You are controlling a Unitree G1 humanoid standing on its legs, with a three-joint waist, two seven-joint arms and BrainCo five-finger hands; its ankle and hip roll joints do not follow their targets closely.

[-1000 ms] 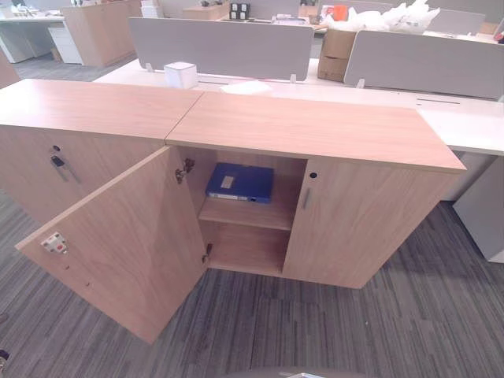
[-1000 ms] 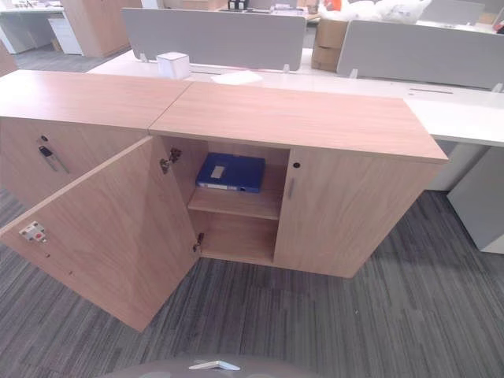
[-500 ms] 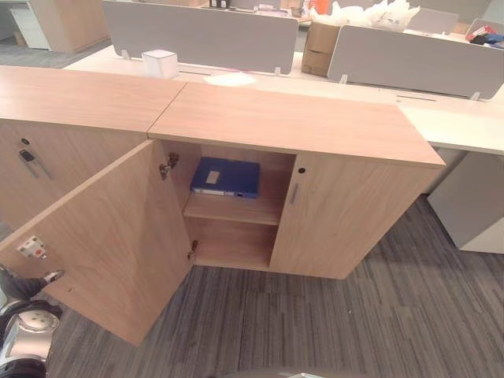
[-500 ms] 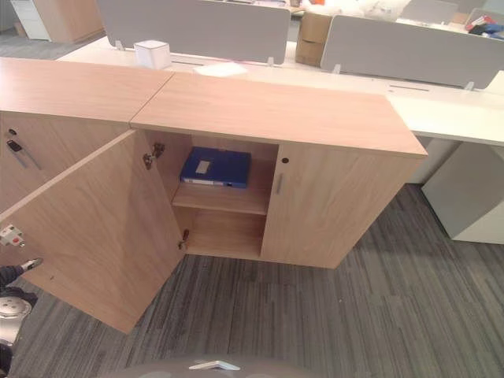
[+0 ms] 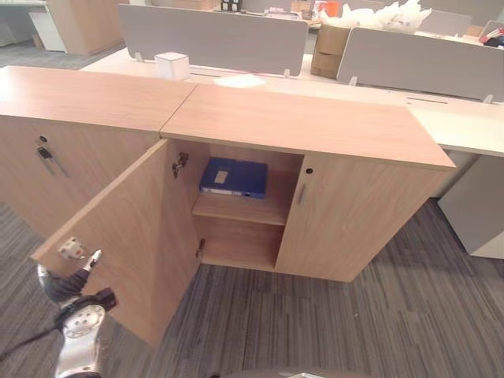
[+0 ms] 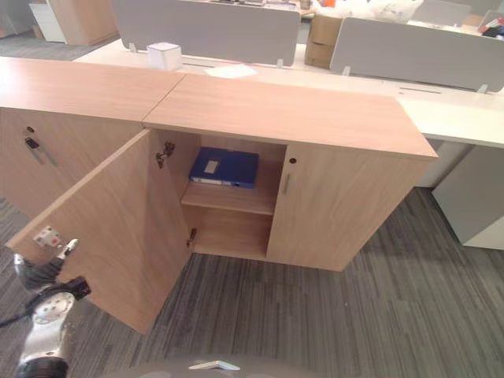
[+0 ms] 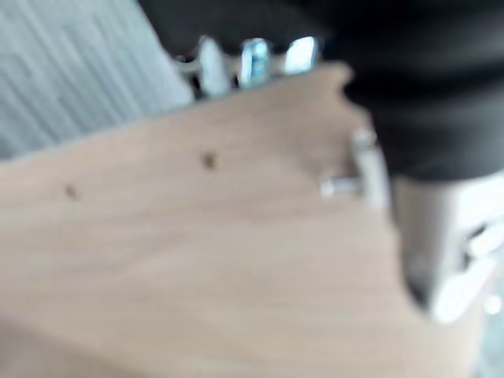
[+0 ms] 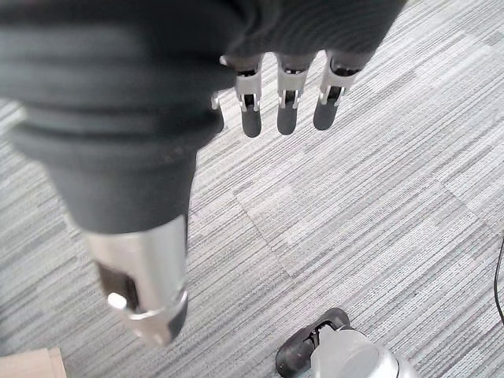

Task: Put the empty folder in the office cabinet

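Left hand (image 5: 69, 285) low at the near edge of the open light-wood cabinet door (image 5: 134, 236), against its face just under the small white latch plate (image 5: 71, 249), finger pose impossible to tell; right hand (image 8: 285, 98) over grey striped carpet (image 8: 346, 197), fingers straight and relaxed, holding nothing. Farther in, flat blue folder (image 5: 234, 177) lying on the upper shelf (image 5: 240, 209) inside the light-wood office cabinet (image 5: 315, 134), beside the closed right door (image 5: 354, 224); beyond the cabinet top, small white box (image 5: 171, 64) on the white desk (image 5: 457, 126) before grey divider panels (image 5: 213, 37).
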